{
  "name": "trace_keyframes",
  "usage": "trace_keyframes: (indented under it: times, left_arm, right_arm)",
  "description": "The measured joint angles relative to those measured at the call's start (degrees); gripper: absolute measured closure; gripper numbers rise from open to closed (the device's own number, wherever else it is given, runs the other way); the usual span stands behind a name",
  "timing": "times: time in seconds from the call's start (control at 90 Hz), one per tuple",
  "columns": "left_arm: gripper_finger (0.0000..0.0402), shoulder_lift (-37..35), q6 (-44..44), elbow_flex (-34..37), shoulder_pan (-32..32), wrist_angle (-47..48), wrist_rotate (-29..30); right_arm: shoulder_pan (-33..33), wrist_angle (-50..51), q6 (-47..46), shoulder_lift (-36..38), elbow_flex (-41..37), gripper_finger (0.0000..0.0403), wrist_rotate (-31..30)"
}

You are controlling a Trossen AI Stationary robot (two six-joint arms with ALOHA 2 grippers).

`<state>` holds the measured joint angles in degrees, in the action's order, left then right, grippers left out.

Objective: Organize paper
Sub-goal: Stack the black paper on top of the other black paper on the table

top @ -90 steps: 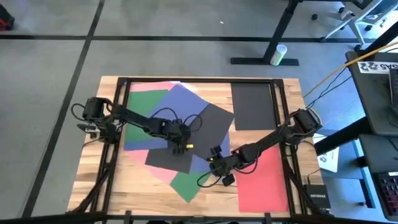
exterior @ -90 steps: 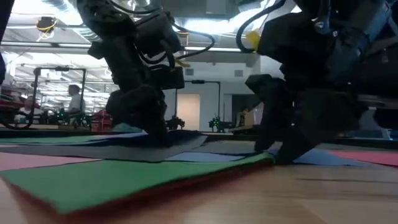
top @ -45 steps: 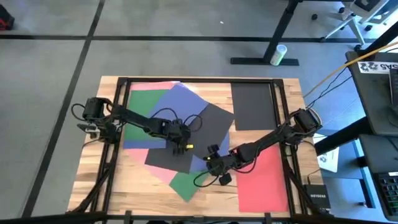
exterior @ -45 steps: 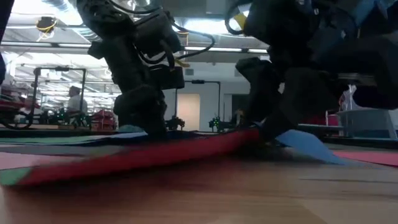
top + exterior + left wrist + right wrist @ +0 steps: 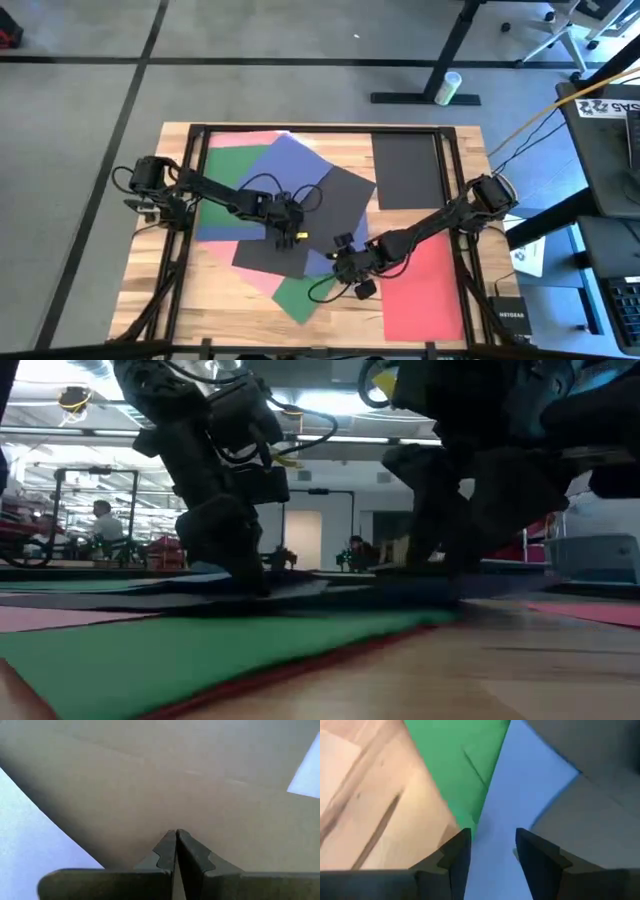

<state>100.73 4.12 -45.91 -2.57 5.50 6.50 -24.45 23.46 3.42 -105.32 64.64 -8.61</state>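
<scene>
Overlapping paper sheets lie in a pile at the table's centre-left: pink (image 5: 245, 138), green (image 5: 235, 165), blue (image 5: 290, 160), black (image 5: 310, 215), and a second green sheet (image 5: 298, 293) at the near side with a red edge (image 5: 250, 680) under it. My left gripper (image 5: 287, 237) is shut, its tips down on the black sheet (image 5: 200, 780). My right gripper (image 5: 338, 265) stands open over the blue sheet's near corner (image 5: 520, 785). The green sheet (image 5: 465, 760) lies on one side of that corner and the black sheet on the other. I cannot tell whether the right gripper touches the paper. My left gripper presses its shut fingertips (image 5: 170, 845) down on the black sheet's face (image 5: 176, 822), close to the sheet's near edge. The fingers come from above, slanting in from the table's left. The sheet lies flat on the pile.
A separate black sheet (image 5: 405, 170) lies at the far right. A red sheet (image 5: 425, 290) lies at the near right. A dark frame rail (image 5: 320, 128) runs around the tabletop. Bare wood (image 5: 190, 290) shows at the near left. People sit in the room behind (image 5: 100, 520).
My right gripper has shifted a little toward the table's left, staying open. The near edge of the green sheet rose for a moment, showing red beneath. It has since dropped flat on the table again.
</scene>
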Motion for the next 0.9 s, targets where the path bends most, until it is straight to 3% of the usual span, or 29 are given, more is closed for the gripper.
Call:
trace_keyframes:
  times: [0.267,0.622,0.9]
  left_arm:
    - [0.0402,0.04,0.00,0.07,-0.02,-1.19,-0.03]
    - [0.0402,0.04,-0.02,0.04,-0.04,-1.38,0.00]
    - [0.0402,0.04,-0.02,0.00,-0.07,-1.41,0.02]
  right_arm:
    - [0.42,2.10,-0.40,0.04,-0.86,0.0256,-3.53]
    - [0.42,2.07,-0.62,0.37,-0.41,0.0256,-0.26]
    - [0.48,5.23,-2.96,1.31,-0.02,0.0256,-2.83]
